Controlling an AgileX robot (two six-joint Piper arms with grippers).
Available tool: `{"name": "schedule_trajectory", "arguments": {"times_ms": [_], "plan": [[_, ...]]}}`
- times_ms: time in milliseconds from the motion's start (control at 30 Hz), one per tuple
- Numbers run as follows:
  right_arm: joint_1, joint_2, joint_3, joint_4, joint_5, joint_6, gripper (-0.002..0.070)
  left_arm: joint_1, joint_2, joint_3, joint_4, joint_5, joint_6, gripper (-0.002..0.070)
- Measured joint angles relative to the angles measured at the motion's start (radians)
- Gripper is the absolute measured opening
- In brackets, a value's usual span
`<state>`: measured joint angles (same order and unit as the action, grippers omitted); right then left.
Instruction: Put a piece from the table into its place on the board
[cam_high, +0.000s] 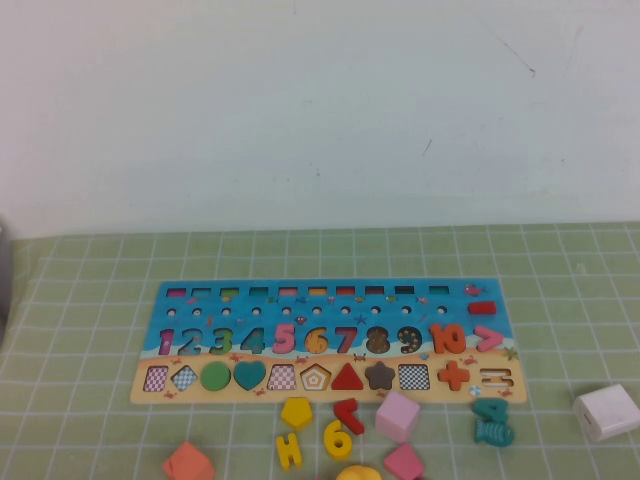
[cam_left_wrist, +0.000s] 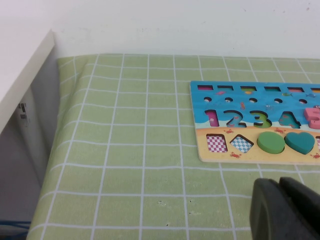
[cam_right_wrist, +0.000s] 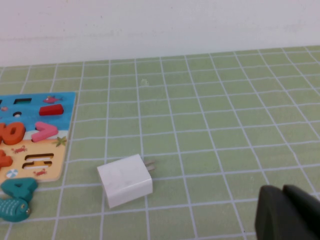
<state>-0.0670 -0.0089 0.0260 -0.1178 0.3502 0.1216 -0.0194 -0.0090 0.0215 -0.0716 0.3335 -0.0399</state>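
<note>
1. One board lies flat on the green checked desk, holding a row of numerals one to ten and, below it, a row of shape sockets.
2. Four shape sockets in that lower row are filled: a green circle, a teal heart, a red triangle and a dark flower; an orange plus sits further along the same row.
3. Eight or so loose pieces lie on the desk just off the board's near edge: a yellow pentagon, a yellow H-like piece, a yellow 6, a red 7, a pink square block, a pink diamond, an orange block and a teal 4 touching a teal fish.
4. One white charger cube sits on the desk beyond the board's right end, apart from the pieces.
5. Left tool: only its dark tips show in the left wrist view, close together, over bare desk near the board's left near corner; it holds nothing.
6. Right tool: its dark tips show close together in the right wrist view, over bare desk on the charger cube's far side from the board, holding nothing.
</note>
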Motion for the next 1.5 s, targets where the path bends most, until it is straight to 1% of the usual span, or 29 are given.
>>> {"name": "schedule_trajectory", "arguments": {"times_ms": [733, 867, 933, 967, 1000, 1067, 1100, 1133, 1200, 1367, 1433, 1500], "plan": [[0.000, 0.000, -0.002, 0.000, 0.001, 0.000, -0.0001, 0.000, 0.000, 0.000, 0.000, 0.000, 0.000, -0.0001], [0.000, 0.000, -0.002, 0.000, 0.001, 0.000, -0.0001, 0.000, 0.000, 0.000, 0.025, -0.014, -0.023, -0.0001], [0.000, 0.000, -0.002, 0.000, 0.001, 0.000, -0.0001, 0.000, 0.000, 0.004, -0.066, -0.042, -0.120, -0.0001], [0.000, 0.000, -0.002, 0.000, 0.001, 0.000, -0.0001, 0.000, 0.000, 0.004, -0.169, -0.054, -0.185, -0.0001], [0.000, 0.000, -0.002, 0.000, 0.001, 0.000, -0.0001, 0.000, 0.000, 0.005, -0.289, -0.066, -0.292, -0.0001], [0.000, 0.000, -0.002, 0.000, 0.001, 0.000, -0.0001, 0.000, 0.000, 0.005, -0.525, -0.083, -0.433, -0.0001], [0.000, 0.000, -0.002, 0.000, 0.001, 0.000, -0.0001, 0.000, 0.000, 0.005, -0.618, -0.089, -0.483, -0.0001], [0.000, 0.000, -0.002, 0.000, 0.001, 0.000, -0.0001, 0.000, 0.000, 0.005, -0.671, -0.093, -0.512, -0.0001], [0.000, 0.000, -0.002, 0.000, 0.001, 0.000, -0.0001, 0.000, 0.000, 0.005, -0.736, -0.101, -0.535, -0.0001], [0.000, 0.000, -0.002, 0.000, 0.001, 0.000, -0.0001, 0.000, 0.000, 0.005, -0.804, -0.125, -0.541, -0.0001], [0.000, 0.000, -0.002, 0.000, 0.001, 0.000, -0.0001, 0.000, 0.000, 0.005, -0.818, -0.127, -0.504, -0.0001], [0.000, 0.000, -0.002, 0.000, 0.001, 0.000, -0.0001, 0.000, 0.000, -0.007, -0.822, -0.112, -0.377, -0.0001]]}}
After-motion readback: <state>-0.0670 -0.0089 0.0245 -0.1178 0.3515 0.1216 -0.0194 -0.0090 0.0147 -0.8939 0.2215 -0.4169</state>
